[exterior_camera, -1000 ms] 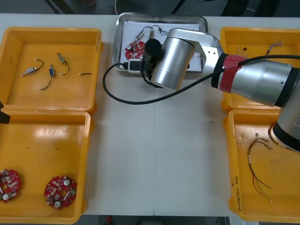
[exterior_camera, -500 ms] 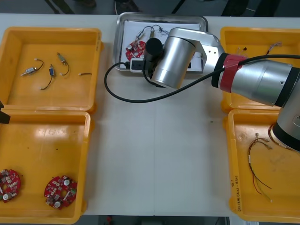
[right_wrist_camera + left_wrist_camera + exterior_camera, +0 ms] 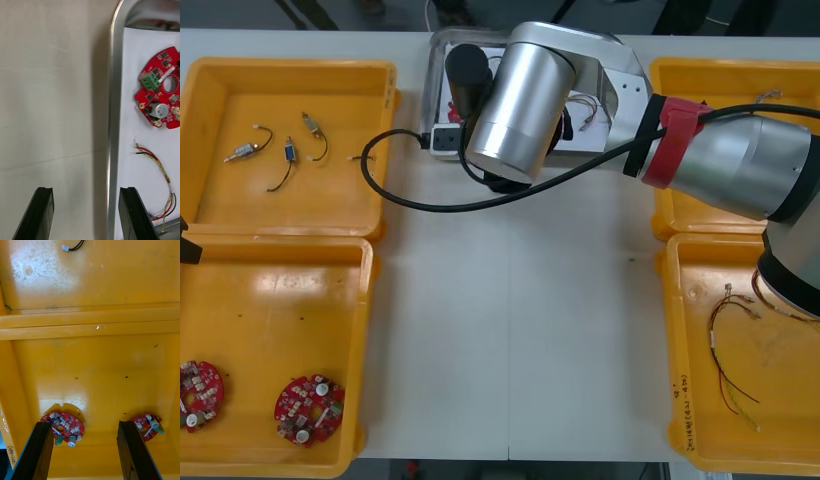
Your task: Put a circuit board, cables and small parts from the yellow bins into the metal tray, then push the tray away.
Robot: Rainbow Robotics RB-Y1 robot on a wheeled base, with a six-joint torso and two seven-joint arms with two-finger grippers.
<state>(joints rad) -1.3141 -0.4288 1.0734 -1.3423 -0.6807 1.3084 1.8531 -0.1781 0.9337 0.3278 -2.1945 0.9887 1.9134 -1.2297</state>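
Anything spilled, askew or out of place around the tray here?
Nothing stands out. The circuit board and the red and yellow cable lie inside the metal tray; the open right gripper straddles its rim. The left gripper hangs open over a yellow bin.

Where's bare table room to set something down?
Bare: the table strip between the yellow bins, nearer than the metal tray. Crowded: the tray, with circuit board, cable and right gripper astride its rim. Left gripper hovers over the near left bin.
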